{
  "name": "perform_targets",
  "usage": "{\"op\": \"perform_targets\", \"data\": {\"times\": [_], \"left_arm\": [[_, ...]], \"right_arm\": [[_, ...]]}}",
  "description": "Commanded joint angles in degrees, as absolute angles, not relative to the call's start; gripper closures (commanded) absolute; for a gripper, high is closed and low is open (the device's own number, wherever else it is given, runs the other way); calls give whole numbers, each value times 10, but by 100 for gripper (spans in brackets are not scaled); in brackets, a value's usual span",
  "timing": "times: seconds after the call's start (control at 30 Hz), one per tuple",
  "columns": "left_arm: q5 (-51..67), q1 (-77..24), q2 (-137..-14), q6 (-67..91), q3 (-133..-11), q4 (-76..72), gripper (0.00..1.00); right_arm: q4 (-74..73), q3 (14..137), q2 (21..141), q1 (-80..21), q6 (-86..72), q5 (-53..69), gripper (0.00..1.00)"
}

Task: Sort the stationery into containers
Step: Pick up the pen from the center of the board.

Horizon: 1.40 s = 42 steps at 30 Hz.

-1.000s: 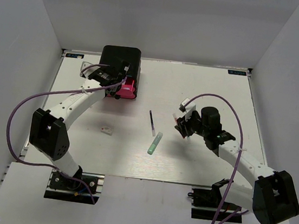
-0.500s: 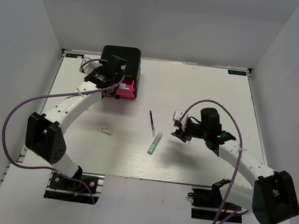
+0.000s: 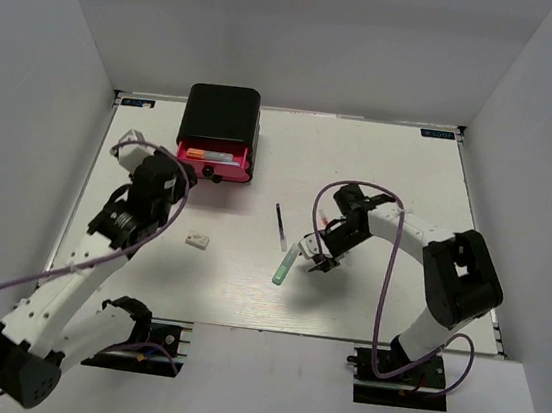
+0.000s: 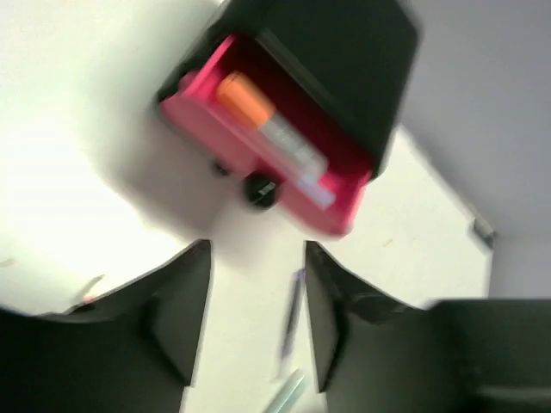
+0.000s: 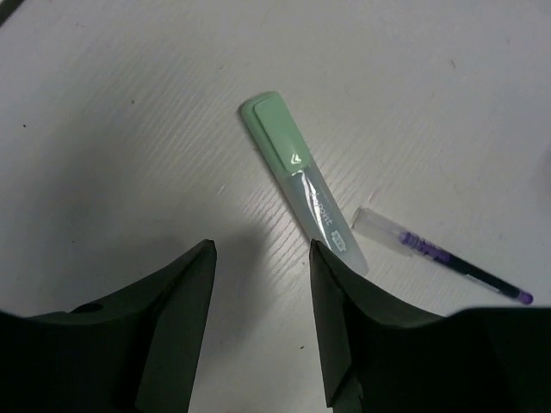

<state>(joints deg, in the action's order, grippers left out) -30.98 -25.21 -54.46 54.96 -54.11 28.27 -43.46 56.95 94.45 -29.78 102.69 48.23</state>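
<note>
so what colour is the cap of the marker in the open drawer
Orange. The marker cap shows best in the left wrist view.

The table (image 5: 103,129) is white and matt, and the right wrist view shows fine parallel ridges across its surface. The mint green marker (image 5: 297,185) is smooth plastic, with 1 end opaque and satin and the other translucent and glossy over a printed label. The thin pen (image 5: 443,258) beside it has a clear plastic cap. The fingers (image 5: 172,327) of the right claw (image 5: 260,254) look like matt black plastic. The cabinet (image 3: 223,111) is black plastic with a dull sheen. Its open pink drawer (image 4: 198,120) is glossy plastic, and the orange-capped marker (image 4: 267,129) inside has a smooth, shiny barrel.
</note>
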Motion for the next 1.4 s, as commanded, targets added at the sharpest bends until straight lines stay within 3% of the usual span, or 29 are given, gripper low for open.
{"op": "perform_targets", "data": {"times": [0.0, 0.03, 0.13, 0.37, 0.77, 0.87, 0.9, 0.93, 1.07, 1.17, 1.23, 1.37], "left_arm": [[-265, -250, -471, 514, -477, 328, 40], [-257, -250, -454, 526, -449, 337, 35], [-250, -250, -389, 555, -404, 365, 30], [-240, -250, -314, 592, -346, 405, 29], [-234, -250, -303, 604, -330, 425, 28], [-227, -250, -303, 604, -324, 414, 28], [-221, -250, -303, 604, -324, 414, 28], [-221, -250, -303, 604, -324, 409, 28], [-208, -250, -303, 604, -306, 382, 27], [-196, -250, -303, 609, -290, 367, 27], [-190, -250, -303, 614, -282, 350, 27], [-185, -250, -310, 614, -277, 324, 27]], "right_arm": [[-489, 616, 964, -317, 1106, 463, 46], [-493, 631, 977, -329, 1107, 451, 46], [-502, 660, 1007, -345, 1103, 435, 45], [-490, 707, 1057, -377, 1069, 407, 43], [-546, 773, 1144, -424, 1069, 327, 53], [-556, 777, 1157, -430, 1065, 311, 64], [-563, 779, 1158, -431, 1058, 306, 69], [-568, 780, 1159, -431, 1055, 304, 81], [-571, 773, 1126, -423, 994, 330, 98], [-544, 786, 1070, -419, 912, 385, 100], [-466, 811, 1021, -420, 771, 416, 100], [-296, 853, 976, -423, 557, 386, 100]]}}
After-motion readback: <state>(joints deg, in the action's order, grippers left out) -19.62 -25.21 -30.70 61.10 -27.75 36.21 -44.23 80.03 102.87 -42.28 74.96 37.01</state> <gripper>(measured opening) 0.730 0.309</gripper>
